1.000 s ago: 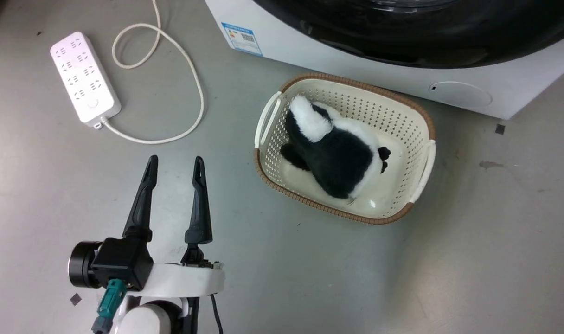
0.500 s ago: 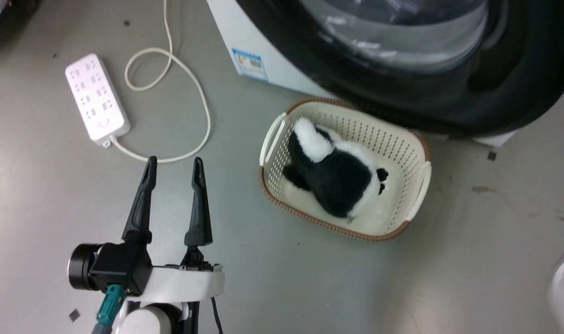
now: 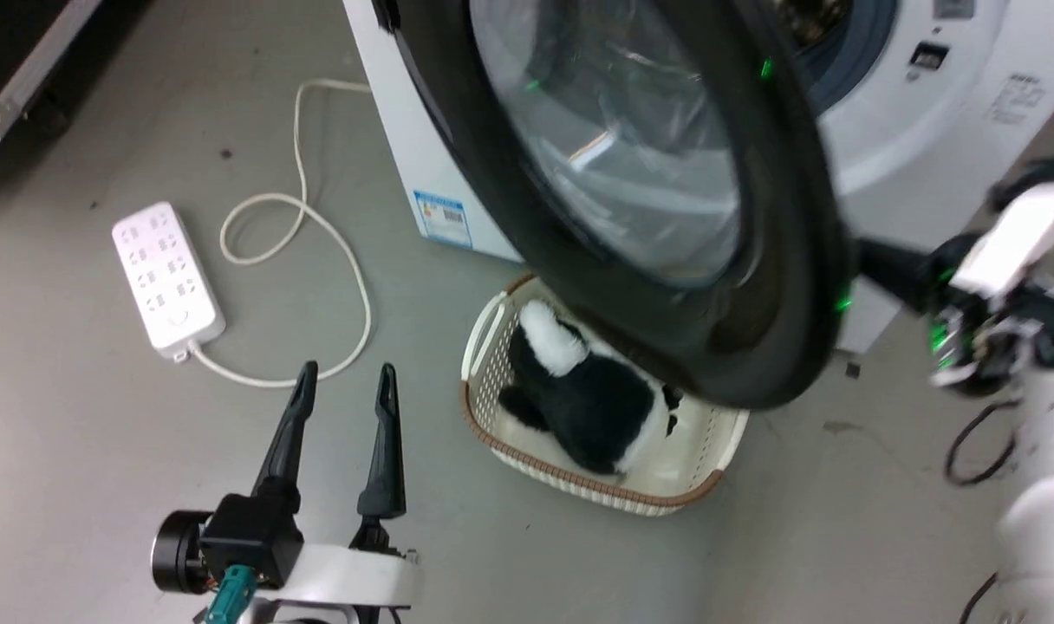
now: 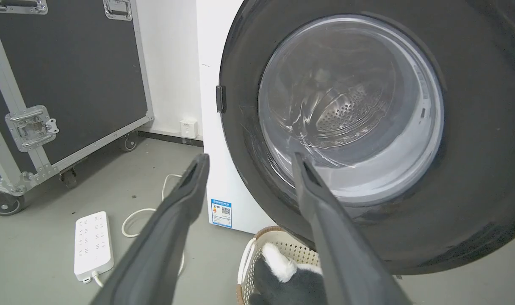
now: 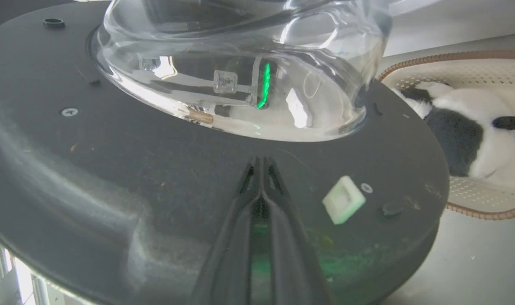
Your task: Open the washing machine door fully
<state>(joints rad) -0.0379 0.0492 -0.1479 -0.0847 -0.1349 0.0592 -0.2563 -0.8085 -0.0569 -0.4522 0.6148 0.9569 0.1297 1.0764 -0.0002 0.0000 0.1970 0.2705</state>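
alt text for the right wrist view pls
The dark inner face of the washing machine door spreads across the frame, its clear glass bowl bulging at the top. The right gripper, fingers together, points up along that face toward the bowl. At right, a cream basket holds a black-and-white plush toy.

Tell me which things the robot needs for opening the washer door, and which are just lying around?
For the job: washing machine door, partly open; right gripper, shut, tips at the door's inner side.
Just lying about: basket; black-and-white plush toy in it; white power strip with its cord; black wheeled case; left gripper, open, idle.
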